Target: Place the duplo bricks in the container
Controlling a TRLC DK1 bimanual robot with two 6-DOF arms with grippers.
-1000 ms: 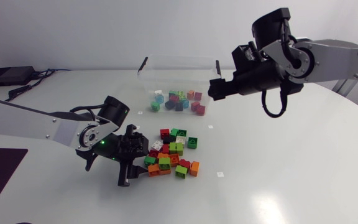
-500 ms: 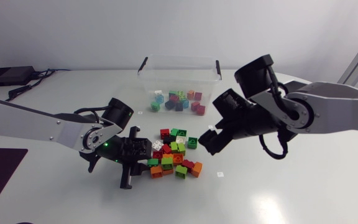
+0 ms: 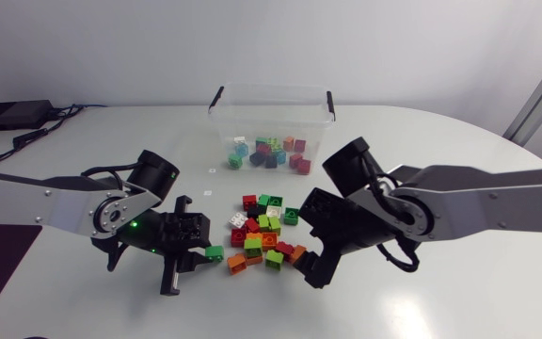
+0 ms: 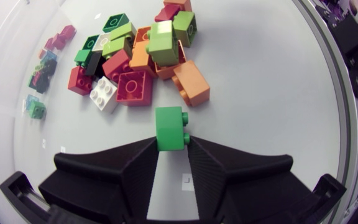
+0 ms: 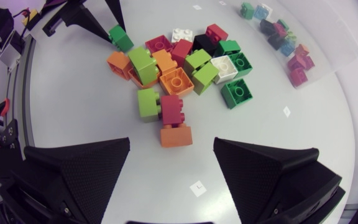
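At the far left of the table (image 3: 459,282) a black box (image 3: 12,115) with cables sits close to the edge, well apart from the work.

The left arm comes in low across the near-left part. Its left claw (image 4: 171,146) is closed to a narrow gap and pinches a green brick (image 4: 170,127) between its fingertips, touching it from both sides. That brick is just beside the left fringe of the pile of duplo bricks (image 3: 263,235), with a thin strip of bare table between it and the nearest orange ones.

The pile lies at the middle of the table: red, green, lime, orange, white and black bricks, some of them stacked. Behind it, across a band of open table, stands the clear container (image 3: 271,89), its far wall near the table's back edge. A loose layer of sorted bricks (image 3: 269,153) lies on its floor.

Small white square markers (image 3: 334,266) dot the table around the pile. The print on at least one of them looks like an L.

The right arm reaches in from the right edge to the pile's right side. Its right claw (image 5: 172,149) is spread wide and grips nothing. An orange brick (image 5: 176,135) lies just ahead of the gap between its fingers, touching a dark red one behind it. Right of this arm the table runs broad and bare to its curved edge.
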